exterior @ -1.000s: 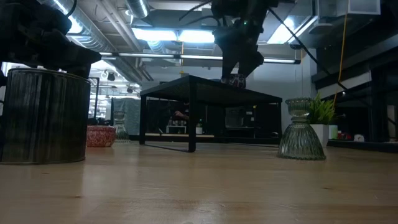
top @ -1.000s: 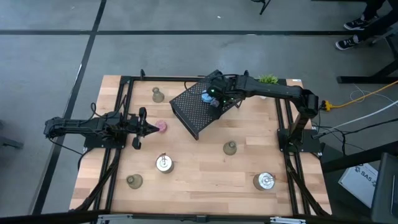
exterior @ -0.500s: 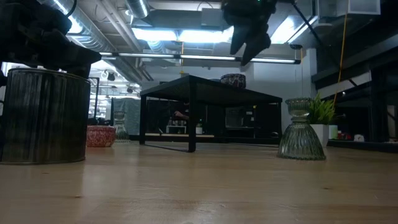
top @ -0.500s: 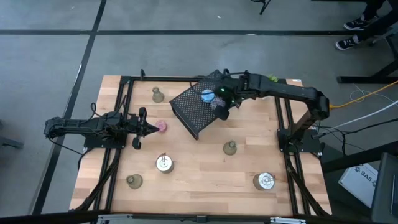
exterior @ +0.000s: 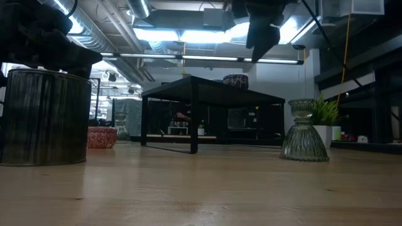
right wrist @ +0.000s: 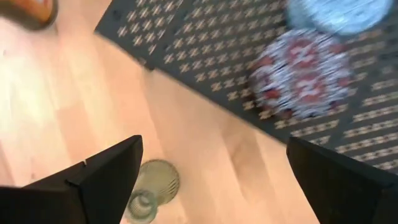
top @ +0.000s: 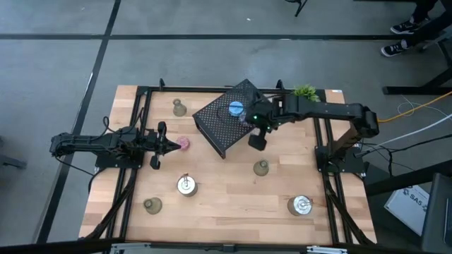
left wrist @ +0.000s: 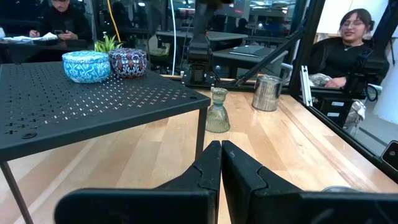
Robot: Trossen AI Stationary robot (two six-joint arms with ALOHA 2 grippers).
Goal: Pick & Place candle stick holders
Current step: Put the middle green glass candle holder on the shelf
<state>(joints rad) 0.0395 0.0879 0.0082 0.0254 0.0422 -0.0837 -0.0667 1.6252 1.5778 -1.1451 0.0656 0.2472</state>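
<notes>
Right gripper [top: 256, 138] has pulled back off rack [top: 220, 129], jaws wide, leaving purple cup [left wrist: 127, 62] beside blue cup [left wrist: 86, 66]. Left gripper [left wrist: 220, 163] near pink cup [top: 183, 144], jaws closed, empty.

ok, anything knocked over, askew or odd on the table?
Nothing stands out. Blue cup and purple cup sit upright together on the rack; the green glass holder stands upright too.

On my wooden table [top: 226, 190] stands a black wire-mesh rack [top: 224, 121], set at an angle toward the far side. Just past its far right corner sits a small green potted plant [top: 304, 90]. Beyond the table's edge a person in dark clothes [left wrist: 348, 50] sits, and another person [left wrist: 62, 22] bends over a desk.
</notes>
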